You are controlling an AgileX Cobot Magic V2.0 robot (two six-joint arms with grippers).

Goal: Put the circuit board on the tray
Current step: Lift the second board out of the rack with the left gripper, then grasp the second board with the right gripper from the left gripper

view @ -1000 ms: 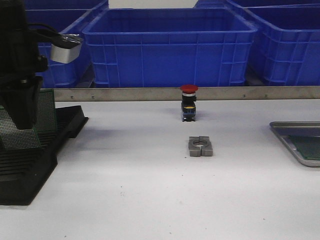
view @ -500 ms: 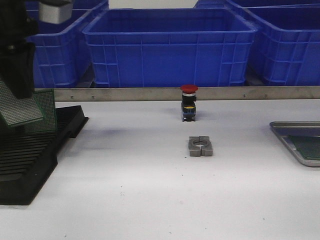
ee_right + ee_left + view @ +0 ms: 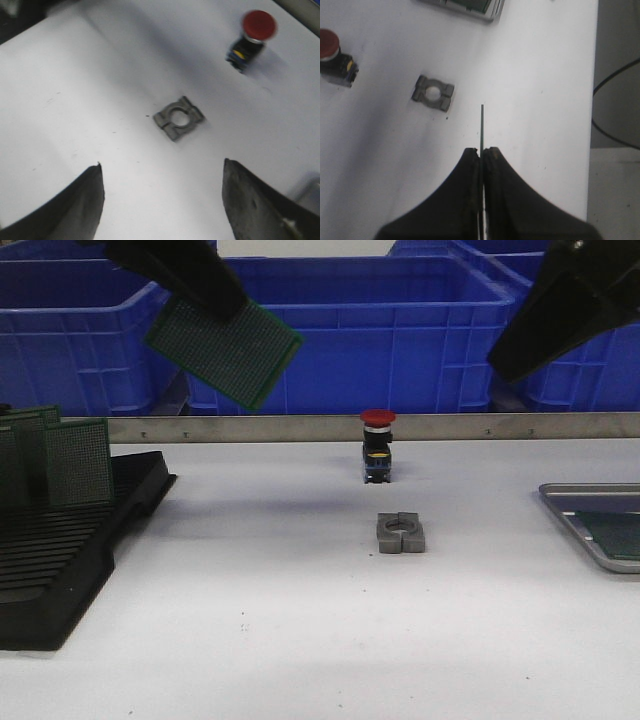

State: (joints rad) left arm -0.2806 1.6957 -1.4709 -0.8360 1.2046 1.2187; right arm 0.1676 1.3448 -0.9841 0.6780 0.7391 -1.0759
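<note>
While we carry the green perforated circuit board point(image 3: 224, 348) high above the white table point(image 3: 300, 640), the front view shows our left gripper point(image 3: 185, 275) pinching it by its upper edge so that it hangs tilted, clear of the black slotted rack point(image 3: 70, 550) below it, where more green boards point(image 3: 60, 460) stand upright in the slots. Far to that gripper's right the shallow grey metal tray point(image 3: 575, 515) lies at the table's edge, a green board already flat inside it, well apart from the one we hold; blue plastic bins point(image 3: 340, 330) line the back, their contents hidden. Our right gripper point(image 3: 575, 305) hangs high nearer the tray. From the left wrist view, the fingers are closed tight on the board, seen edge-on as a thin line point(image 3: 481, 125), with the grey split metal clamp block point(image 3: 433, 93) and red-capped push button point(image 3: 334, 57) on the table beyond. From the right wrist view, the right fingers point(image 3: 80, 205) stand wide apart and empty, perhaps ready for a handover, the clamp block lying between and beyond them.
</note>
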